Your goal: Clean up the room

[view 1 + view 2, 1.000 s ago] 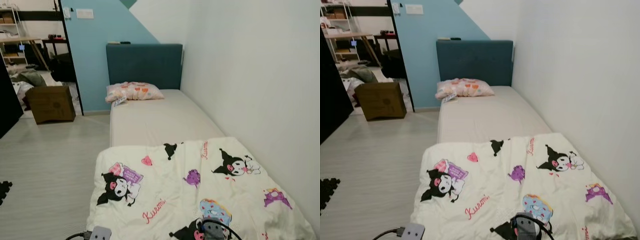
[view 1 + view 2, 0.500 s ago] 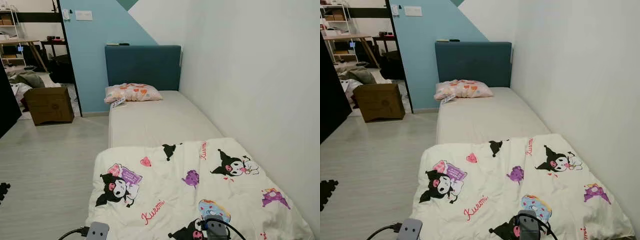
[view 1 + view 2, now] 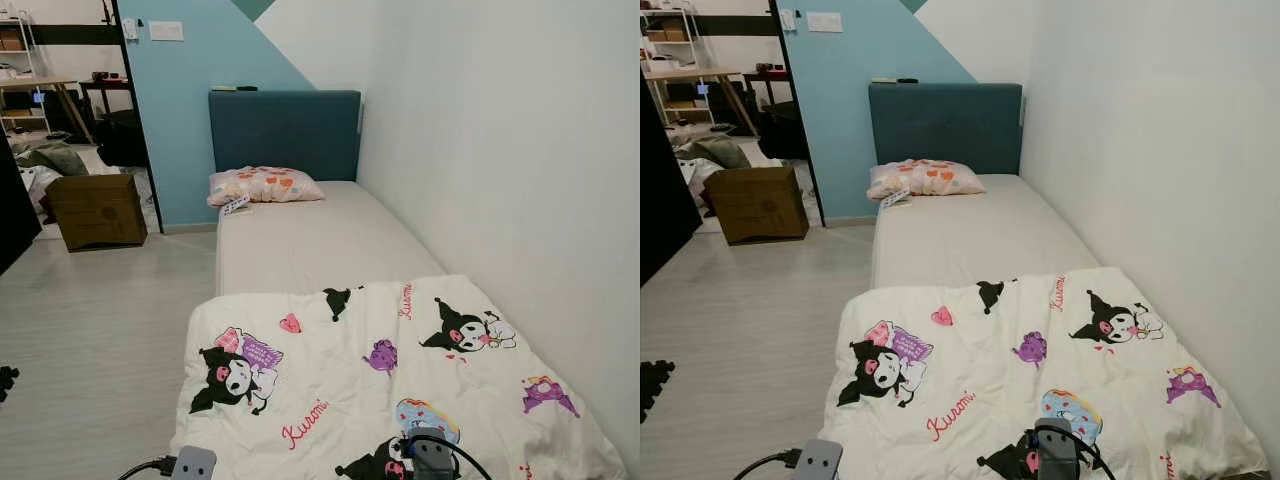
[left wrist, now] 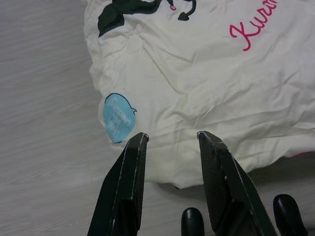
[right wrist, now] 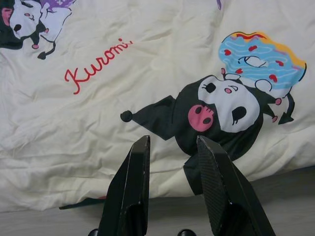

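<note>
view steady since half-second back; left tool and right tool parted, empty, above blanket foot edge; spreading pending.

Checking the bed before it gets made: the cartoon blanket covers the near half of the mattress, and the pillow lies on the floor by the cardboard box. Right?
Not quite. The blanket does cover the near half of the mattress, but the left eye view shows the pillow lying on the mattress at the headboard, not on the floor by the cardboard box.

Head eyes: from the bed's foot, facing down its length toward the headboard
Wrist views: close above the blanket; near edge shared
</note>
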You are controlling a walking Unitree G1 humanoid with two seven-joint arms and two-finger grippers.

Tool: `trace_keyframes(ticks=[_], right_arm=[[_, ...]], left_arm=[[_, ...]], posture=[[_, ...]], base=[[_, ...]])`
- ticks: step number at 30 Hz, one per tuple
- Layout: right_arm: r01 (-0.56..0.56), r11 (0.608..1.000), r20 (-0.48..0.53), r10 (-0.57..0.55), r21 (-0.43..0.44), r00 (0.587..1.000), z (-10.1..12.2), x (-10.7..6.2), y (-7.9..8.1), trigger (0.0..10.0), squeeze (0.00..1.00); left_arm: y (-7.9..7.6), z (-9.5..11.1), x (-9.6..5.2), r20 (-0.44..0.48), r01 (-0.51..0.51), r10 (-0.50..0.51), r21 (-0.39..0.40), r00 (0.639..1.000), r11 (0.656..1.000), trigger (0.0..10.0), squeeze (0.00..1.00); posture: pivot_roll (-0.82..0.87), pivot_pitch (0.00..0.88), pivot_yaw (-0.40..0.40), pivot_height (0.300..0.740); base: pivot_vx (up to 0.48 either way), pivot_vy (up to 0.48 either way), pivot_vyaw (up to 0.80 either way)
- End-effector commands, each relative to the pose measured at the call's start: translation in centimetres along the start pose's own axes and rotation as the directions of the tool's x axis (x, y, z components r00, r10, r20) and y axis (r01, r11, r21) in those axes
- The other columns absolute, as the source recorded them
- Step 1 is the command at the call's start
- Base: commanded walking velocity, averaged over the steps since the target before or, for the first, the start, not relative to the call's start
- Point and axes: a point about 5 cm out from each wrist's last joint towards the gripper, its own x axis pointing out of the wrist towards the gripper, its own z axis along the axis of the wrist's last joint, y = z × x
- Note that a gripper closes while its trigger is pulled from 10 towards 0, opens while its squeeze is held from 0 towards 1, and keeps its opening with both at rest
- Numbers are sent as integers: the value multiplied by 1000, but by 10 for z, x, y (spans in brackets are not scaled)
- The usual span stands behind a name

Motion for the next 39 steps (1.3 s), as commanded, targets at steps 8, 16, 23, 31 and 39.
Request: trace_keyframes(ticks=[8, 16, 23, 31, 39], right_arm=[[0, 1000, 9, -1, 12, 1000, -2, -1, -1, 10000, 0], [-2, 1000, 12, 2, 13, 1000, -2, -1, 0, 10000, 0], [-4, 1000, 16, 3, 17, 1000, -2, -1, 1, 10000, 0], [-5, 1000, 19, 4, 22, 1000, -2, -1, 2, 10000, 0], [-4, 1000, 19, 4, 28, 1000, -4, -1, 3, 10000, 0]], left_arm=[[-2, 4, -2, 33, 13, -12, -16, 999, 1000, 10000, 0], [-2, 6, -1, 42, 15, -14, -18, 999, 1000, 10000, 0], [0, 8, -2, 51, 20, -19, -13, 999, 1000, 10000, 0], [2, 11, -2, 62, 20, -20, -9, 998, 1000, 10000, 0], [4, 13, -2, 67, 18, -17, -10, 998, 1000, 10000, 0]], posture=[[43, 107, -47, 688], [44, 104, -48, 688], [45, 102, -45, 688], [52, 107, -42, 688], [56, 111, -39, 688]], base=[[0, 38, 0], [0, 335, 0], [0, 362, 0], [0, 372, 0], [0, 370, 0]])
